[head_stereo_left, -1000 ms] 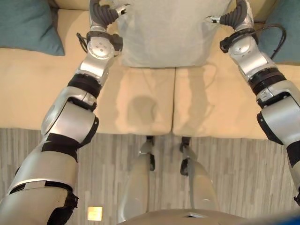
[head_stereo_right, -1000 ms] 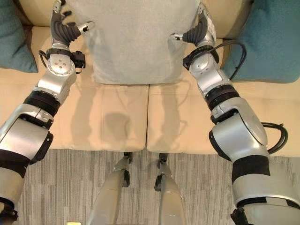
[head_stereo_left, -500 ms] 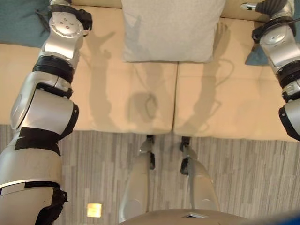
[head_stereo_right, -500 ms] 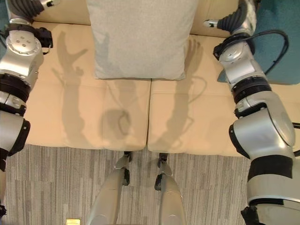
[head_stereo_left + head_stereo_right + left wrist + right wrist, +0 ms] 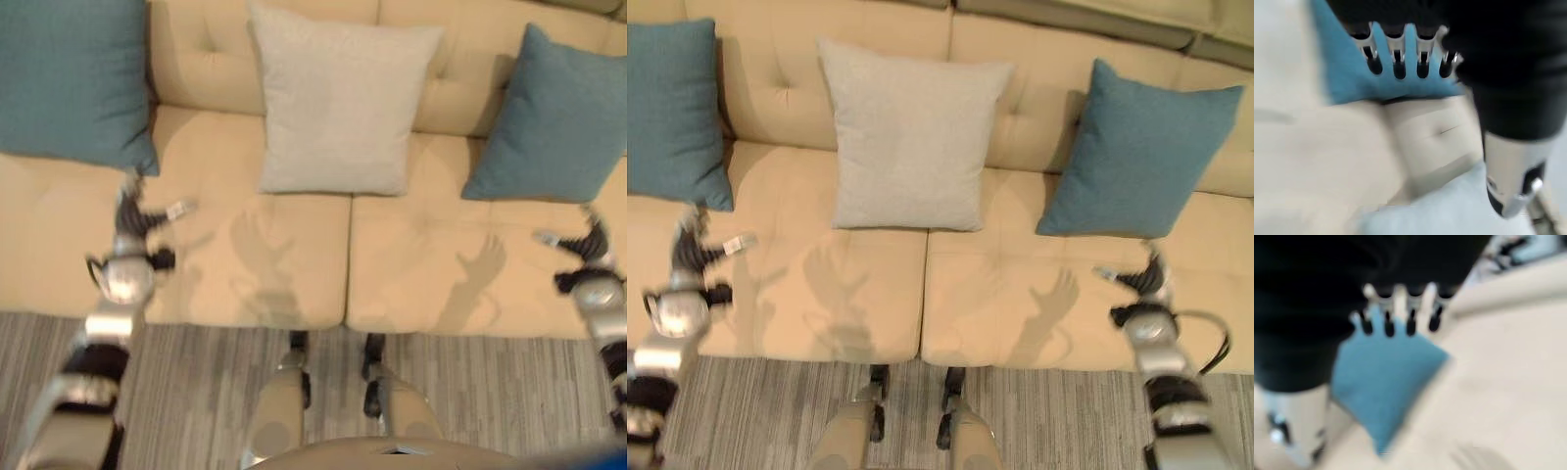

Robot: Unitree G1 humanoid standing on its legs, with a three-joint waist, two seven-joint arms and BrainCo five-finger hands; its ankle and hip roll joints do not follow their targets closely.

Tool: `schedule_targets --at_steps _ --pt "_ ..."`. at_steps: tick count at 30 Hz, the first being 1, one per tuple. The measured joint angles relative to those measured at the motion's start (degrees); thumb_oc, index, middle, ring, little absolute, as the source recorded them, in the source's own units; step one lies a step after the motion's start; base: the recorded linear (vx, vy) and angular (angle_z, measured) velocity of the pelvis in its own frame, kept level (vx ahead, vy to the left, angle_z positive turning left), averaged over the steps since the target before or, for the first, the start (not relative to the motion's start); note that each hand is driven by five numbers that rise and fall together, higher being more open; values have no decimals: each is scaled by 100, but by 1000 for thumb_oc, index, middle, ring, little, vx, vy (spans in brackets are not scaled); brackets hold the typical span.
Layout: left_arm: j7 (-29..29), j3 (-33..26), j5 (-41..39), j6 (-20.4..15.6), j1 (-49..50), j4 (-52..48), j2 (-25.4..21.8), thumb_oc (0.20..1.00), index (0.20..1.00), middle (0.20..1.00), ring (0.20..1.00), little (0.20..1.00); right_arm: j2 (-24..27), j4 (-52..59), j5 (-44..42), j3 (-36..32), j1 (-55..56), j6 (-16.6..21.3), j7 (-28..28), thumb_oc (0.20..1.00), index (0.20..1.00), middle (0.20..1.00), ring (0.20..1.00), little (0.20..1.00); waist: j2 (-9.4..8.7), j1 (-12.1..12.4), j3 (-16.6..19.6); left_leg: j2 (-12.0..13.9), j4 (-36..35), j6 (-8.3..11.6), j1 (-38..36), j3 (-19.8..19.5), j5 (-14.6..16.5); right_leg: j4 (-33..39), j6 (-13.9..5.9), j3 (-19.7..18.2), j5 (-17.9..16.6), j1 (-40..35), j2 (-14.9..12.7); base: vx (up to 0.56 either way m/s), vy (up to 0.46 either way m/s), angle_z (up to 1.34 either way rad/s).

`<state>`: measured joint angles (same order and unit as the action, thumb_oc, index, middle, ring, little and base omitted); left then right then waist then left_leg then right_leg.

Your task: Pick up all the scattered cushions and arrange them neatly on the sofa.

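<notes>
Three cushions lean upright against the sofa (image 5: 950, 284) back: teal cushion (image 5: 671, 113) left, grey cushion (image 5: 906, 137) centre, second teal cushion (image 5: 1136, 152) right. Left hand (image 5: 132, 220) and right hand (image 5: 1141, 279) hover over the seat, fingers spread, empty.

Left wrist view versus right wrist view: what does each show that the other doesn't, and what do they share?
Left wrist view: the left hand, fingers straight, in front of the left teal cushion, plus a pale edge that looks like the grey cushion. Right wrist view: the right hand, fingers straight, in front of the right teal cushion. Shared: the beige sofa, and a hand that holds nothing.
</notes>
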<state>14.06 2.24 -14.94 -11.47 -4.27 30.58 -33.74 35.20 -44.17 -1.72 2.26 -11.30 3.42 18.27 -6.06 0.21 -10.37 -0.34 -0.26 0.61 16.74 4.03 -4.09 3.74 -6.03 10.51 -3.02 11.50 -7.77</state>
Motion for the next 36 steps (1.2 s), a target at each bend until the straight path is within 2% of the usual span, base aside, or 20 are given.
schedule_targets --at_steps 2,5,9,11,13,17,22,24,26,27,29,30,31,32,33,34,36 --pt "-167 40 237 58 442 136 387 1000 1000 1000 1000 1000 -372 -138 150 -26 336 -26 -88 1000 1000 1000 1000 1000 17 3 120 -3 -94 -8 -191 -1 -16 116 32 3 -38 -187 12 38 -23 2" --pt "-482 93 498 241 718 1520 1027 1000 1000 1000 1000 1000 -774 -981 562 228 491 -82 -301 1000 1000 1000 1000 1000 192 -25 368 0 -248 -10 -540 19 -33 141 25 -8 -19 -461 26 24 -26 -6" --pt "-552 111 751 411 861 3070 1523 1000 1000 1000 1000 1000 -1009 -1447 674 269 696 -60 -461 1000 1000 1000 1000 1000 334 -99 565 38 -466 -11 -951 118 -58 168 10 -49 14 -741 64 -3 -30 -9" --pt "-591 217 911 535 890 3316 1567 1000 1000 1000 1000 1000 -1054 -1709 673 290 726 -83 -493 1000 1000 1000 1000 1000 328 -88 620 59 -485 -3 -1042 127 -52 168 4 -53 80 -801 88 -38 -37 -5" --pt "-639 220 1203 594 848 4023 1592 1000 1000 1000 1000 1000 -1212 -2433 653 230 851 -55 -530 1000 1000 1000 1000 1000 315 -102 791 120 -489 -27 -1201 167 -68 169 29 -96 77 -925 137 -49 -61 -11" --pt "-655 223 1367 639 962 4151 1618 1000 1000 1000 1000 1000 -1445 -2831 651 277 1165 -121 -642 1000 1000 1000 1000 1000 333 -94 1031 165 -492 26 -1285 163 -12 168 77 -95 134 -1006 179 -55 -75 -1" --pt "-661 221 1445 735 984 4230 1731 1000 1000 1000 1000 1000 -1506 -3100 651 322 1391 -217 -725 1000 1000 1000 1000 1000 422 -95 1056 217 -491 56 -1420 114 -11 162 104 -79 148 -1200 245 -116 -84 4" --pt "-661 233 1442 741 939 4223 1736 1000 1000 1000 1000 1000 -1532 -3109 633 339 1389 -223 -758 1000 1000 1000 1000 1000 493 -108 962 260 -399 81 -1311 -46 -128 129 141 -42 159 -1195 348 -274 -89 40" --pt "-663 235 1435 738 708 4216 1744 1000 1000 1000 1000 1000 -1531 -3146 563 377 1325 -220 -789 1000 1000 1000 1000 1000 468 -110 730 350 -90 233 -1011 -232 -128 90 292 -22 223 -1088 449 -313 -31 47" --pt "-667 235 1429 740 604 4232 1738 1000 1000 1000 1000 1000 -1515 -3169 530 407 1224 -220 -788 1000 1000 1000 1000 1000 536 -61 651 402 64 315 -850 -299 -176 -39 385 -40 237 -913 502 -252 3 1" --pt "-667 241 1428 773 405 4288 1676 1000 1000 1000 1000 1000 -1490 -3146 530 503 927 -179 -786 1000 1000 1000 1000 1000 324 -63 404 328 331 802 -572 -469 -383 -241 595 -31 212 -637 352 -170 48 -7" --pt "-666 230 1421 796 371 4334 1698 1000 1000 1000 1000 1000 -1484 -3134 532 557 806 -188 -788 1000 1000 1000 1000 1000 146 -50 302 215 1071 699 -478 -568 35 -182 829 -53 24 -598 203 -152 126 -26" --pt "-668 229 1415 842 358 4391 1731 1000 1000 1000 1000 1000 -1480 -3100 532 638 753 -188 -789 1000 1000 1000 1000 1000 83 -94 333 120 1737 643 -445 -682 376 -91 833 -100 -123 -618 90 -97 137 -31" --pt "-667 226 1375 841 345 4419 1790 1000 1000 1000 1000 1000 -1461 -3065 533 634 741 -184 -786 1000 1000 1000 1000 1000 54 -149 358 135 2192 619 -571 -777 644 5 717 -99 -244 -677 42 -96 135 -14" --pt "-665 227 1358 836 353 4423 1865 1000 1000 1000 1000 1000 -1411 -3033 533 643 742 -192 -789 1000 1000 1000 1000 1000 78 -231 355 197 2394 678 -692 -882 798 32 717 -101 -247 -682 63 -58 123 -1" --pt "-674 232 1333 825 316 4400 1994 1000 1000 1000 1000 1000 -1356 -3046 534 617 736 -215 -786 1000 1000 1000 1000 1000 270 -291 340 315 2220 668 -1034 -1047 1035 13 689 -164 -262 -692 122 -51 117 9" --pt "-676 251 1330 784 171 4274 2113 1000 1000 1000 1000 1000 -1339 -3077 539 619 735 -256 -799 1000 1000 1000 1000 1000 417 -407 324 379 1402 555 -1390 -1049 1193 -61 622 -161 -295 -578 133 -114 190 11"
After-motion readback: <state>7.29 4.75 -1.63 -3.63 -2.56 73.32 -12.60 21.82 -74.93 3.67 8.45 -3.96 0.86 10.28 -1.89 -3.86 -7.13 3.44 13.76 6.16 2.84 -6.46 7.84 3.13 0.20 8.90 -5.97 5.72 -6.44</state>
